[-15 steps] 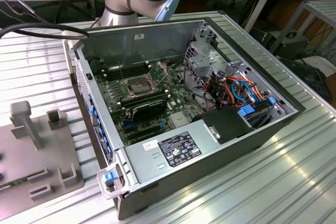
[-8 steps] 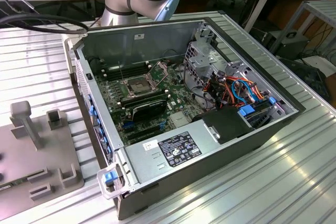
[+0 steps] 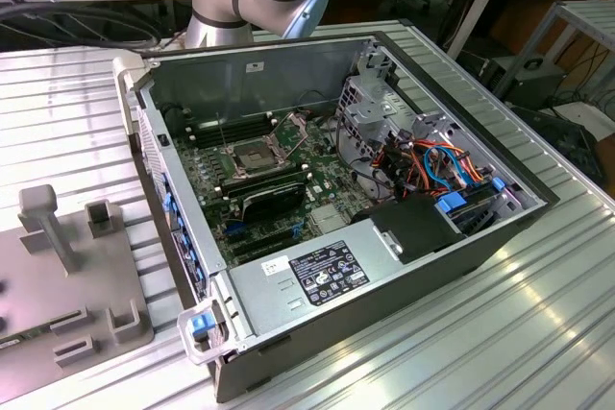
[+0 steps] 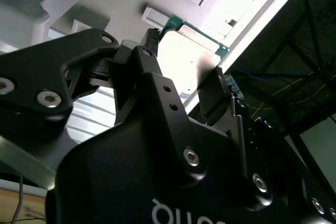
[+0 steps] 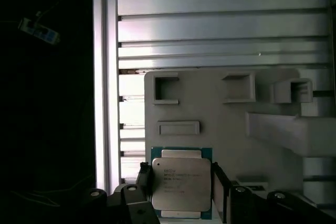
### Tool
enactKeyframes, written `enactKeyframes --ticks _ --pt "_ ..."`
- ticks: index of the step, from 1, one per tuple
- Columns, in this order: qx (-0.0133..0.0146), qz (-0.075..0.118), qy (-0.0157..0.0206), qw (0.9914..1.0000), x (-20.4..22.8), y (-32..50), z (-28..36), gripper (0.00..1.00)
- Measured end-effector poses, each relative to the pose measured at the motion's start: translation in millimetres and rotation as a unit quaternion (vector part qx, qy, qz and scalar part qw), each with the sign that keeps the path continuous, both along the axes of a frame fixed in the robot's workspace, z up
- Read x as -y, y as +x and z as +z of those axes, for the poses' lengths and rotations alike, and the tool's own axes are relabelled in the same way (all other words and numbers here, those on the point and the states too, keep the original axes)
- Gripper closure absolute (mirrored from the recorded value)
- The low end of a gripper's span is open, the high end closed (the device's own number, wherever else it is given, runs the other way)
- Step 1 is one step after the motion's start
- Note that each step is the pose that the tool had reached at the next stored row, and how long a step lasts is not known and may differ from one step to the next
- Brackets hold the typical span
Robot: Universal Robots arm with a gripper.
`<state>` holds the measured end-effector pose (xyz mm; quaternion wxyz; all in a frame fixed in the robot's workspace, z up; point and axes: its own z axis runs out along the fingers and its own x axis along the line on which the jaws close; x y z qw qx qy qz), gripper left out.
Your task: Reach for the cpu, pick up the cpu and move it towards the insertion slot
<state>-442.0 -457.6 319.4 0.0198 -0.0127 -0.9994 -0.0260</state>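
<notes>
I had the cpu pinched in my gripper, one finger on each side of the chip, closed on its edges. So the reach and the pick-up looked done to me. The chip hung in the air above the grey holder tray, off to the side of the computer. The move to the slot was the part I judged was left, because the slot sat open inside the case, well apart from the tray.

The first wrist view showed me the flat silver top of the chip and the tray under it. The second wrist view showed the chip from below, with its green edge between the black fingers. The exterior view gave me the case and the slot.
</notes>
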Motion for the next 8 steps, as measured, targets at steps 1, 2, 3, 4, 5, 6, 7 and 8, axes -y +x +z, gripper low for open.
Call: enactKeyframes --ticks 1,2,3,4,5,6,7,8 --pt "-0.0001 0.0 0.0 1.0 0.0 0.0 1.5 0.45" --pt "0.0 0.0 0.0 1.0 0.0 0.0 3.3 0.45" --pt "0.0 0.0 -0.0001 1.0 0.0 0.0 4.6 0.45" --pt "0.0 0.0 0.0 1.0 0.0 0.0 7.1 0.45" --pt "0.0 0.0 0.0 1.0 0.0 0.0 10.8 0.45" --pt "0.0 0.0 0.0 1.0 0.0 0.0 14.4 0.45" --pt "0.0 0.0 0.0 1.0 0.0 0.0 16.6 0.45" --pt "0.0 0.0 0.0 1.0 0.0 0.0 18.5 0.45"
